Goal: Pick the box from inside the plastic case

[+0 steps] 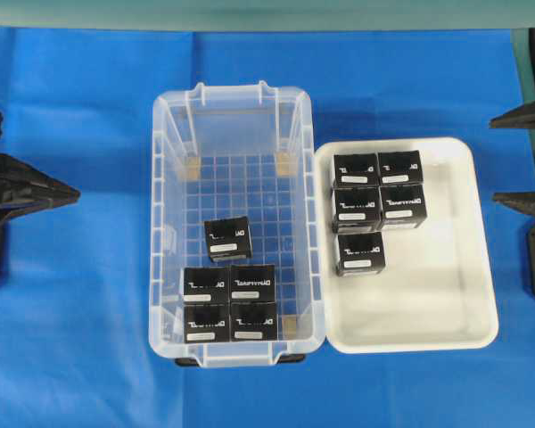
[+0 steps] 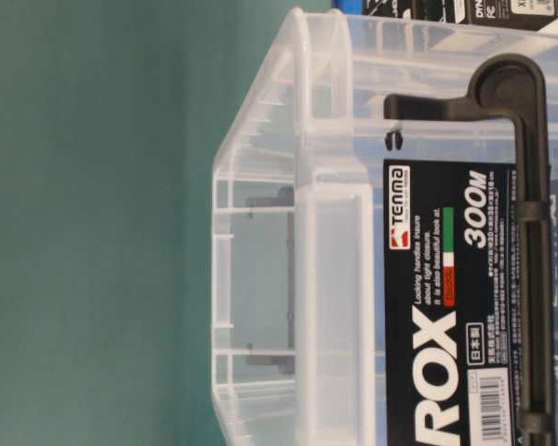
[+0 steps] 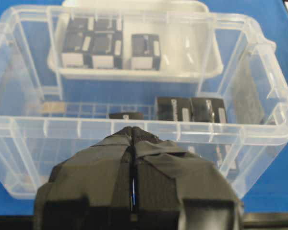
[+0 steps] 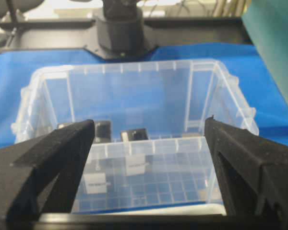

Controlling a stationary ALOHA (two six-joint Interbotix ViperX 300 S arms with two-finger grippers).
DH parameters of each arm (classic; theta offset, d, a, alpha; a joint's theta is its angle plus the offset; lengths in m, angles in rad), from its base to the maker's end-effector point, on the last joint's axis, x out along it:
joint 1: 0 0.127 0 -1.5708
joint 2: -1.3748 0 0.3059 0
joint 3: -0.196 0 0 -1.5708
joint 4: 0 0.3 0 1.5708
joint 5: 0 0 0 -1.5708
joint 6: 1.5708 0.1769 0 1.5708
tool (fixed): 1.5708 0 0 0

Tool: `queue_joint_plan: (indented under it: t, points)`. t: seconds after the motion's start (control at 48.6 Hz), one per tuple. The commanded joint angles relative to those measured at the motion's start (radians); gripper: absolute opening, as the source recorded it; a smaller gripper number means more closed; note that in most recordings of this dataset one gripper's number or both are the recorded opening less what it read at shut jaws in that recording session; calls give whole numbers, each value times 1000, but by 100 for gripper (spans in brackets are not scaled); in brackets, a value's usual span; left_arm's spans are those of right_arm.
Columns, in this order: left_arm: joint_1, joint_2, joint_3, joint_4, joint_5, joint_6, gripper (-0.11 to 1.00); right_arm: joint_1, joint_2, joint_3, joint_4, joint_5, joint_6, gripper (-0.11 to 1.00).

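Observation:
The clear plastic case (image 1: 158, 223) stands mid-table on the blue cloth and holds several black boxes. One box (image 1: 227, 239) lies alone near its middle, and a cluster of others (image 1: 229, 303) sits at its near end. My left gripper (image 1: 71, 193) is shut and empty, outside the case's left wall. The left wrist view shows its taped fingertips (image 3: 133, 129) pressed together just short of the case rim (image 3: 62, 122), with the lone box (image 3: 126, 115) beyond. My right gripper (image 1: 495, 160) is open at the right edge. In the right wrist view its wide jaws (image 4: 150, 120) frame the case (image 4: 134, 67).
A shallow white tray (image 1: 446, 294) touches the case's right side and carries several more black boxes (image 1: 377, 189). The table-level view shows the case's end wall (image 2: 325, 232) with its label and black latch (image 2: 530, 232).

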Motion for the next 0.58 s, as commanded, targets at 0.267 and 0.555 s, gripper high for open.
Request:
queue_joint_plan:
  t: [0.267, 0.555]
  points:
    - [0, 6, -28, 3, -5, 5, -7, -3, -11, 18, -2, -5, 3, 94]
    - [0, 2, -28, 3, -5, 6, -7, -3, -31, 17, 0, 31, 3, 94]
